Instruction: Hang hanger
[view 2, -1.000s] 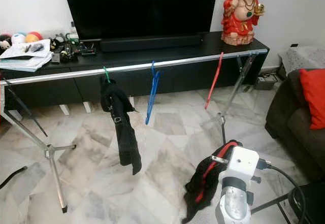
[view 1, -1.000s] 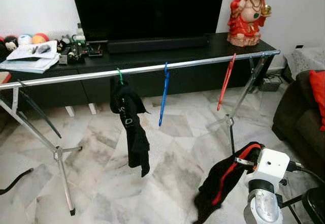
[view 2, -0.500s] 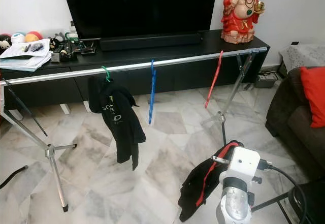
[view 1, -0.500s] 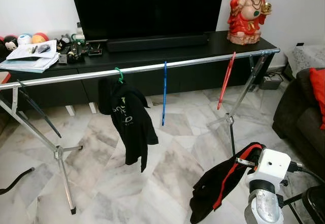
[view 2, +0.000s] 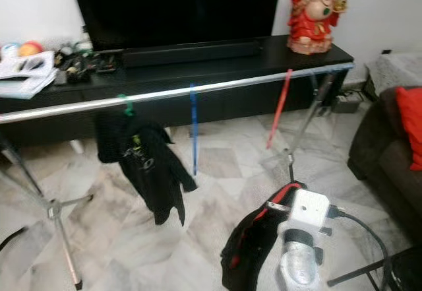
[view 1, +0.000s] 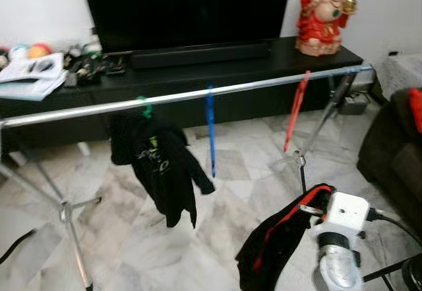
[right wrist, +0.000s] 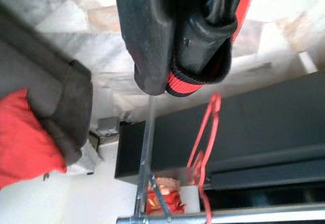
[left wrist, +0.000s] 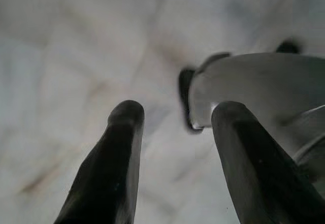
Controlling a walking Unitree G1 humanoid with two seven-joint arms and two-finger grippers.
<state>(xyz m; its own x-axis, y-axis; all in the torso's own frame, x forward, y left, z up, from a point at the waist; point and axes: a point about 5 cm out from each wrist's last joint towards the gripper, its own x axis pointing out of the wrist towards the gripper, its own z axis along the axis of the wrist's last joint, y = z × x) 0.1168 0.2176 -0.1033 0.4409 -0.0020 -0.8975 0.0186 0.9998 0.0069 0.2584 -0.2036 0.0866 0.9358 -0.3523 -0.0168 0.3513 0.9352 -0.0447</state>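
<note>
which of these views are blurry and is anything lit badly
Both eye views are motion-blurred: the rail and black shirt look soft. The left wrist view is hazy, its fingers dark against pale floor. The right wrist view is sharper beyond its fingers, on the red hanger.

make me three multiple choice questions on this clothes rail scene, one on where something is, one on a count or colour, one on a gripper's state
1. Where is the green hanger on the rail?
A. left of the blue hanger
B. between the blue and red hangers
C. right of the red hanger

2. How many hangers hang on the rail?
A. two
B. four
C. five

3. What is the state of the right gripper?
A. open over the floor
B. shut on the black and red garment
C. shut on the rail

Answers:
1. A, the green hanger with its black garment hangs left of the blue hanger.
2. B, black, green, blue and the red hanger.
3. B, the right wrist view shows its fingers clamped on the black and red garment.
</note>
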